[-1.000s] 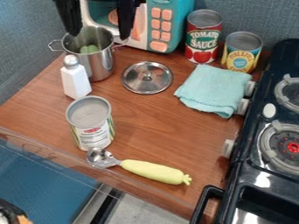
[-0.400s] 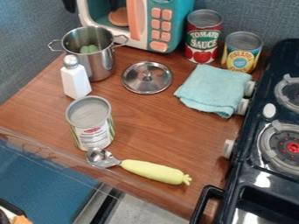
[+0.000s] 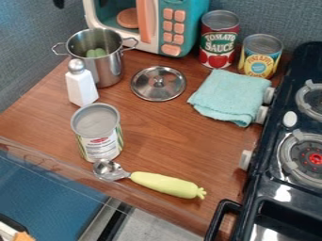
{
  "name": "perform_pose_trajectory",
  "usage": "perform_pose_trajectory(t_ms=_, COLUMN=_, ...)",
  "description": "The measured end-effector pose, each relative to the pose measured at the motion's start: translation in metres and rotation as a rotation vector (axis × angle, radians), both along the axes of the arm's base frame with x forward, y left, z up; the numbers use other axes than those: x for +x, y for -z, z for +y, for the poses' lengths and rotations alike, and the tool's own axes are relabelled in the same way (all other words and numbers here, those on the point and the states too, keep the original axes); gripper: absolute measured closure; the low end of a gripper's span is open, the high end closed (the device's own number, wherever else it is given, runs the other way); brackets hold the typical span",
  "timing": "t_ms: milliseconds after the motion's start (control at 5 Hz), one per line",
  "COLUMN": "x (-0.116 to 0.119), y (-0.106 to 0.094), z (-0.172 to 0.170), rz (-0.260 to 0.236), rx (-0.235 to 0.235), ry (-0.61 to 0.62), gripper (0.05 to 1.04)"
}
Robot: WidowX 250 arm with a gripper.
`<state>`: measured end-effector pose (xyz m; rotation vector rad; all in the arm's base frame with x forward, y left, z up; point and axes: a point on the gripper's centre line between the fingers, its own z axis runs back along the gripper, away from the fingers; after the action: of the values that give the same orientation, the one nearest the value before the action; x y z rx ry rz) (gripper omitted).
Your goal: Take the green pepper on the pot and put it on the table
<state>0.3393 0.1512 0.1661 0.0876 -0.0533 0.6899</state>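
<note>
A dark tip of the gripper (image 3: 58, 4) shows at the top edge, above and to the left of the pot. The steel pot (image 3: 108, 70) stands open at the back left of the wooden table (image 3: 176, 136). Inside it lies the green pepper (image 3: 96, 52), its rounded green top visible and its lower part hidden by the pot wall. The gripper is apart from both pot and pepper.
A white shaker (image 3: 81, 85) stands in front of the pot, a can (image 3: 99, 134) nearer the front. A lid (image 3: 158, 84), a cloth (image 3: 231, 96), two cans at the back, a scoop (image 3: 165, 184), a toy microwave (image 3: 179, 28) and a stove (image 3: 295, 183) surround the middle.
The gripper has moved from above the pot toward the upper left, leaving only a small part at the top edge. The pepper and pot have stayed put.
</note>
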Motion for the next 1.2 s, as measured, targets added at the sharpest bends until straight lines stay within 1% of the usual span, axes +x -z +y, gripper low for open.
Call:
perform_pose_trajectory(t_ms=200, x=0.003, y=0.009, z=0.009, rz=0.015, rx=0.000, ry=-0.027, gripper=0.082)
perform_pose_trajectory(t_ms=400, x=0.011, y=0.016, z=0.014, rz=0.019, rx=0.008, ry=-0.055, gripper=0.083)
perform_pose_trajectory(t_ms=600, x=0.026, y=0.029, z=0.015, rz=0.026, rx=0.029, ry=-0.059, gripper=0.083)
perform_pose_trajectory(t_ms=1000, x=0.065, y=0.048, z=0.000, rz=-0.012, rx=0.077, ry=-0.030, gripper=0.083)
perform_pose_trajectory(t_ms=1200, x=0.072, y=0.053, z=0.001, rz=-0.027, rx=0.110, ry=-0.037, gripper=0.083)
